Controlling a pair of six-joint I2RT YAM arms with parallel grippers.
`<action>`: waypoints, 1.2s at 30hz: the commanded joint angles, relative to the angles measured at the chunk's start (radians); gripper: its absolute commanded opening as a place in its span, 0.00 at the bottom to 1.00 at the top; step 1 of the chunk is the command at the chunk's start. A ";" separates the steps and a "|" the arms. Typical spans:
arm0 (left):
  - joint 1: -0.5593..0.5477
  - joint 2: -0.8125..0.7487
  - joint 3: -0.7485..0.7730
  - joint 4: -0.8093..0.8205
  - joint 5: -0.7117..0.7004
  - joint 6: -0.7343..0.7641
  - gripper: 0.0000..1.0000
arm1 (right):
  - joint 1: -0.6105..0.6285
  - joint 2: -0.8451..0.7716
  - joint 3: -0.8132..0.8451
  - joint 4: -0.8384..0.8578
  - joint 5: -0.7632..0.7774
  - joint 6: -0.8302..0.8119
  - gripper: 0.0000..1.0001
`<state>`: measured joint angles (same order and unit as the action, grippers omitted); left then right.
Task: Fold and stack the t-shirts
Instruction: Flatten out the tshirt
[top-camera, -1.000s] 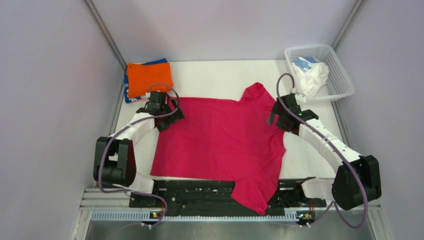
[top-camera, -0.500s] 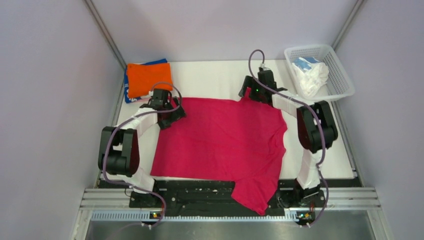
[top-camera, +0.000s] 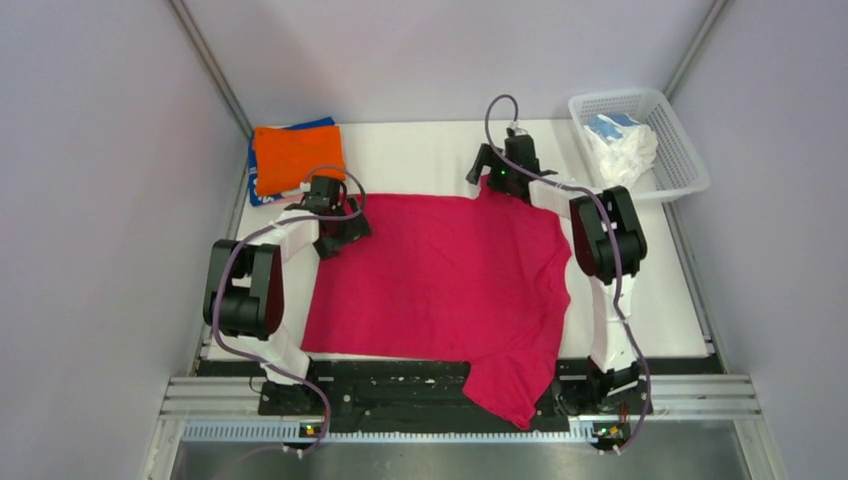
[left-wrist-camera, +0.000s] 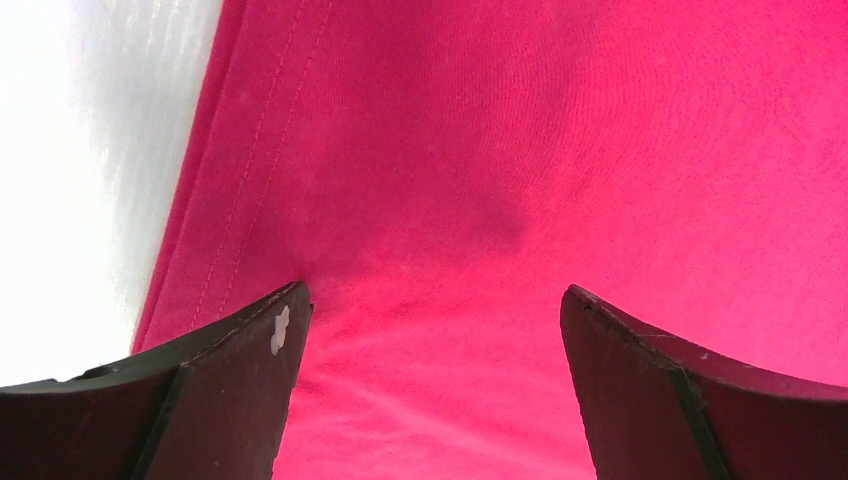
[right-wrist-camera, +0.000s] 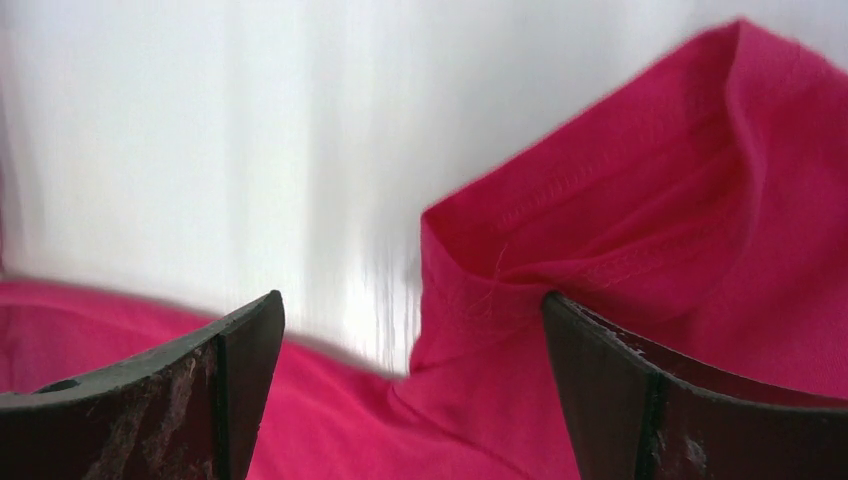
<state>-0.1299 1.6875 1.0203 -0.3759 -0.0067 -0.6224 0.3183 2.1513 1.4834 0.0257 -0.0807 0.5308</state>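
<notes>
1. Crimson shirt (top-camera: 440, 280) lies flat over the middle of the worktop (top-camera: 420, 150). Its lower sleeve (top-camera: 505, 395) hangs past the near edge onto the base rail (top-camera: 400, 385) at lower centre.
2. Long axis runs left to right across the top view. The stitched hem (left-wrist-camera: 215, 230) is at the left, and the sleeves point to frame top and frame bottom on the right part.
3. Left end effector (top-camera: 340, 228): fingers spread wide, nothing between them. It sits over the shirt's upper left corner. In the wrist view cloth fills the gap and the hem edge runs just left of the left finger. Contact with the cloth cannot be told.
4. Right end effector (top-camera: 492, 172): spread, empty, at upper centre over the upper sleeve (right-wrist-camera: 640, 200). In the wrist view the sleeve's edge falls in the right half of the gap, with bare worktop in the left half.
5. Judgement: both end effectors stand on the shirt's top edge, with the cloth extending down-frame from them. The right is nearer the sleeve, the left nearer the hem corner. A pinch there and a pull down-frame would fold along the long axis.
6. Orange shirt (top-camera: 298, 155) lies folded on a blue shirt (top-camera: 258, 190) at upper left, apart from the left end effector. The basket (top-camera: 680, 150) at upper right holds white and light-blue shirts (top-camera: 620, 150).
</notes>
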 joint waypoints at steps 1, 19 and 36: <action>0.007 0.006 0.037 -0.002 -0.024 0.020 0.99 | -0.004 0.078 0.097 0.194 0.021 0.014 0.99; 0.006 -0.051 0.104 -0.029 -0.022 0.020 0.99 | -0.003 -0.086 0.175 -0.080 0.068 -0.185 0.99; -0.033 0.172 0.188 -0.054 -0.020 -0.026 0.99 | -0.017 -0.374 -0.418 -0.292 0.384 -0.084 0.99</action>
<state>-0.1654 1.7786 1.1366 -0.4328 -0.0154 -0.6239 0.3168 1.7096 1.0260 -0.2600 0.1947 0.4488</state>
